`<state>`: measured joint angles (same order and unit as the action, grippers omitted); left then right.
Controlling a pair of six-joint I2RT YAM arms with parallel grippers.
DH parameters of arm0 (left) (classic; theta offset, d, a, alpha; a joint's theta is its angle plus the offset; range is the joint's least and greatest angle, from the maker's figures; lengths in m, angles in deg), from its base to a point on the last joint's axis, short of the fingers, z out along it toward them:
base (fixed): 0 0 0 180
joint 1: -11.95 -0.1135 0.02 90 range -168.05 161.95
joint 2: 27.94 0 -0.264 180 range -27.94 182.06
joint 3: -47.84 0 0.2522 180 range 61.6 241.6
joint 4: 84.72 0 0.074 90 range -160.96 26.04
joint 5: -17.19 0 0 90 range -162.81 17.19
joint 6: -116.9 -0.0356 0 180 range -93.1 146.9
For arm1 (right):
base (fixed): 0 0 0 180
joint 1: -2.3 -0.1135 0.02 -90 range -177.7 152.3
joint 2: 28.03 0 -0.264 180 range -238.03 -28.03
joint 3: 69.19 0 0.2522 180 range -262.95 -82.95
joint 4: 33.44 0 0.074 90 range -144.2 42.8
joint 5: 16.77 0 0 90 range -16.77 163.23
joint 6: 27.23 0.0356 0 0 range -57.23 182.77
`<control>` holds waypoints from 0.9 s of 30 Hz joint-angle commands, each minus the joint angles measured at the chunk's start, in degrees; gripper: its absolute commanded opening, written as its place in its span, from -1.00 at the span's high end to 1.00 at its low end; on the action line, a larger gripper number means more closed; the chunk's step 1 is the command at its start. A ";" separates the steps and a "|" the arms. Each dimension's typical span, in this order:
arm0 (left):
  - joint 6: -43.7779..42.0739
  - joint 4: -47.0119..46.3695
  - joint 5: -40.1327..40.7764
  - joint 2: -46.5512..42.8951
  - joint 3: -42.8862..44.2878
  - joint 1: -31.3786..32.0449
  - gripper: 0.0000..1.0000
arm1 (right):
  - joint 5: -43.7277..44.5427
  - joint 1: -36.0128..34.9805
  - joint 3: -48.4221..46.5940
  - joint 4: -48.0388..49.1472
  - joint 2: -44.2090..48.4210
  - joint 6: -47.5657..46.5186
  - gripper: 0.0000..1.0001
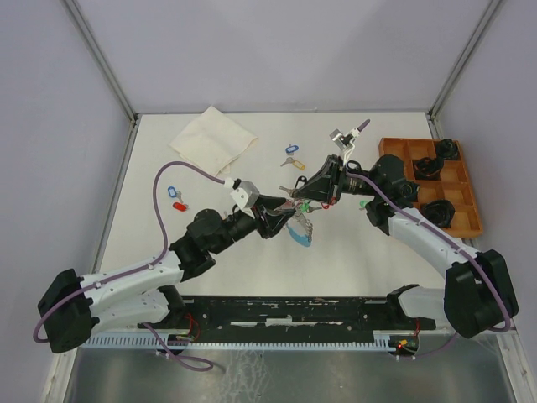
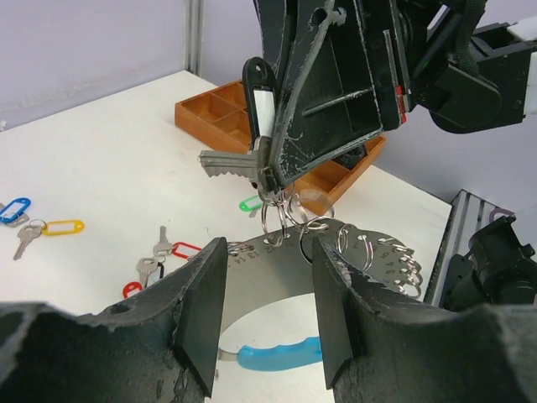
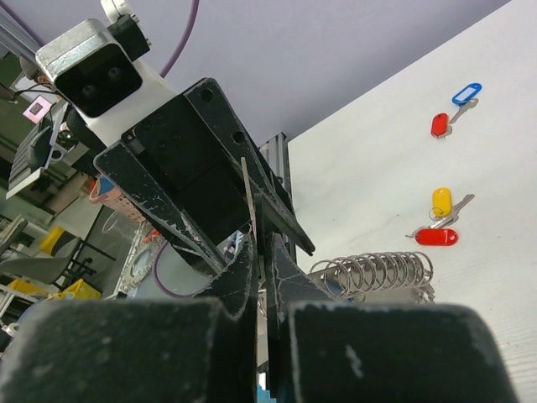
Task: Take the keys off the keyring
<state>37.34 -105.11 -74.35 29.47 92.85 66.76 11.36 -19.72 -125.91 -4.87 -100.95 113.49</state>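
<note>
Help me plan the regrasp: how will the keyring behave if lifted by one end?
Probably floppy: the keyring curves loosely and its small rings dangle. It would likely swing, as it seems to hang from the key pinched in the right gripper. Its smooth metal may slip.

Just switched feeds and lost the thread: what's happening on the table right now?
The right claw is shut on a tagged key linked to the keyring. The left claw is open, its fingers either side of the ring's band. Several loose keys lie on the table.
</note>
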 commanded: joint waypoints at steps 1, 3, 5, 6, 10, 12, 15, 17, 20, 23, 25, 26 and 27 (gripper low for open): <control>1.34 -0.70 2.32 0.18 1.86 -0.23 -0.02 | -1.07 -0.21 -3.14 2.54 1.95 -1.39 0.99; 0.56 -1.05 3.05 0.33 1.79 -0.30 0.06 | -1.11 -0.35 -3.31 1.90 2.00 -1.83 0.99; -0.78 -1.44 3.17 0.49 1.79 -0.26 0.12 | -1.27 -0.47 -3.50 0.99 2.08 -2.51 0.99; -1.42 -1.96 2.90 0.58 1.67 -0.23 0.17 | -1.31 -0.48 -3.57 0.67 2.04 -2.86 0.99; -3.37 -3.57 1.84 1.13 1.78 -0.27 0.25 | -1.46 -0.74 -3.88 -0.57 2.02 -3.78 0.99; -4.16 -3.33 1.83 1.59 2.17 -0.24 0.25 | -1.58 -0.91 -3.97 -0.64 2.04 -3.96 0.99; -5.13 -3.14 1.89 1.87 2.24 -0.29 0.26 | -1.76 -0.92 -4.02 -0.88 2.07 -4.26 0.99; -5.90 -3.19 1.81 1.43 2.04 -0.24 0.26 | -1.89 -0.99 -4.10 -1.07 2.11 -4.50 0.99; -7.06 -3.67 1.89 0.37 1.19 -0.23 0.26 | -2.06 -1.16 -4.31 -1.49 2.15 -4.90 0.99; -8.17 -3.98 1.89 -0.33 0.90 -0.27 0.26 | -2.12 -1.25 -4.51 -2.47 2.26 -5.72 0.99; -8.82 -4.06 1.65 -0.33 1.07 -0.30 0.26 | -2.25 -1.48 -4.63 -3.04 2.26 -6.17 0.99; -9.29 -4.08 1.55 -0.28 1.13 -0.29 0.27 | -2.23 -1.53 -4.74 -3.34 2.33 -6.42 0.99; -9.56 -4.16 1.47 -0.14 1.17 -0.29 0.28 | -2.29 -1.66 -4.83 -3.71 2.35 -6.71 0.99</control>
<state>32.66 -105.83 -72.93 30.23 92.94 66.76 10.25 -20.71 -127.25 -9.68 -100.82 108.42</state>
